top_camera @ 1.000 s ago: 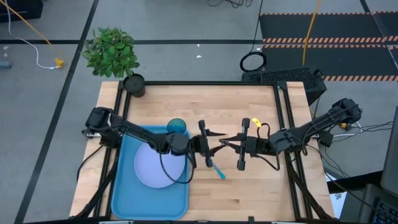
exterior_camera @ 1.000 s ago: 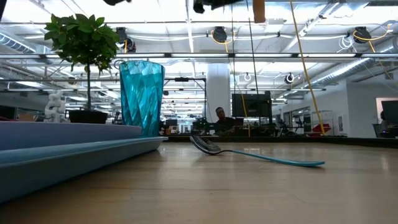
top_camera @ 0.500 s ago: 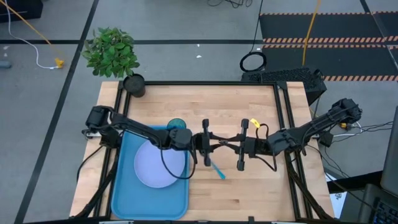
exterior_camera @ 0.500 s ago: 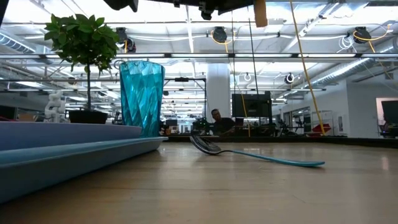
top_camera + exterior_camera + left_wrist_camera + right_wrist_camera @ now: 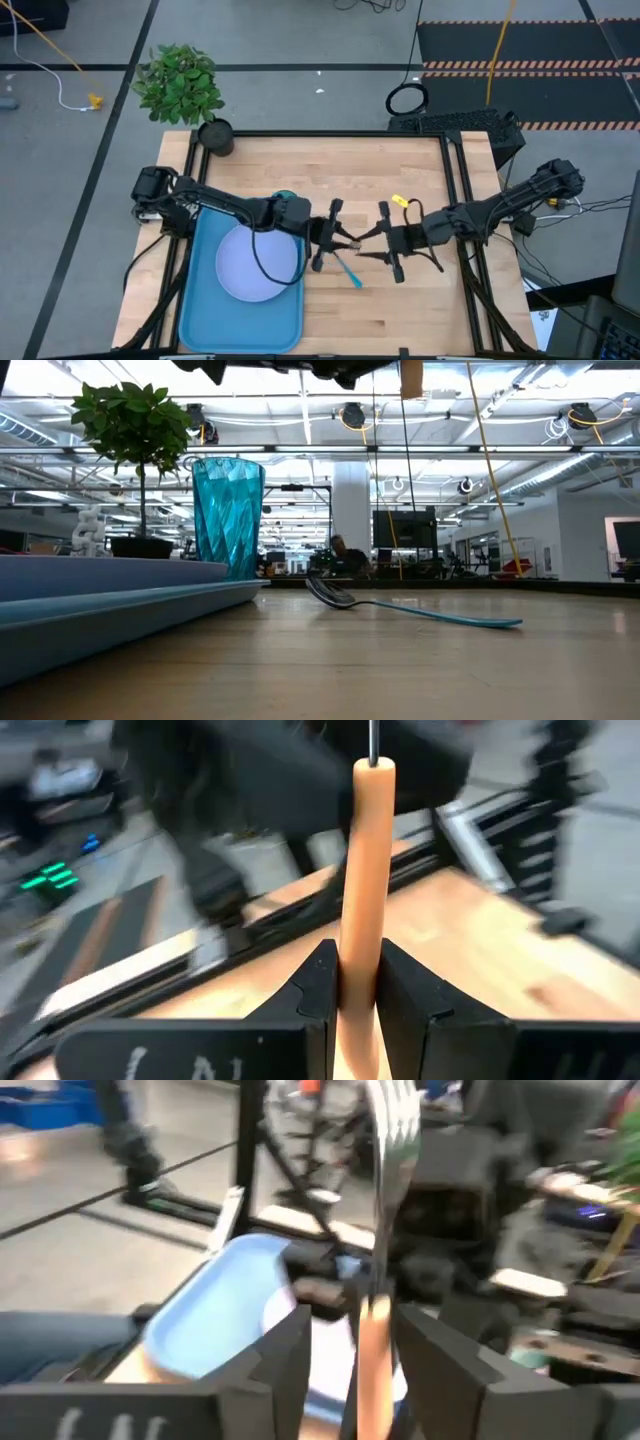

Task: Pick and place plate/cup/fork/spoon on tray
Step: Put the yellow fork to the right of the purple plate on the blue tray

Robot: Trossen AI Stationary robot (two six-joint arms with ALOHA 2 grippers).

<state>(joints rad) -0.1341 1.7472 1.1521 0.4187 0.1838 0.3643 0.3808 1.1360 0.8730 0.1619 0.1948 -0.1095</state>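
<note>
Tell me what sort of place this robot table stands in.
Probably a large open lab or workshop hall. The low view shows exposed ceiling pipes and lamps, with desks and a monitor far behind. The high view shows grey floor with striped hazard tape and loose cables.

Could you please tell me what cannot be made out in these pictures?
Fork: in the high view, too small to make out between the left end effector and the right end effector.
Cup: high view, mostly hidden under the left arm.
Both end effectors: low view, cut off by the top edge.
Spoon: right wrist view, lost in blur.
</note>
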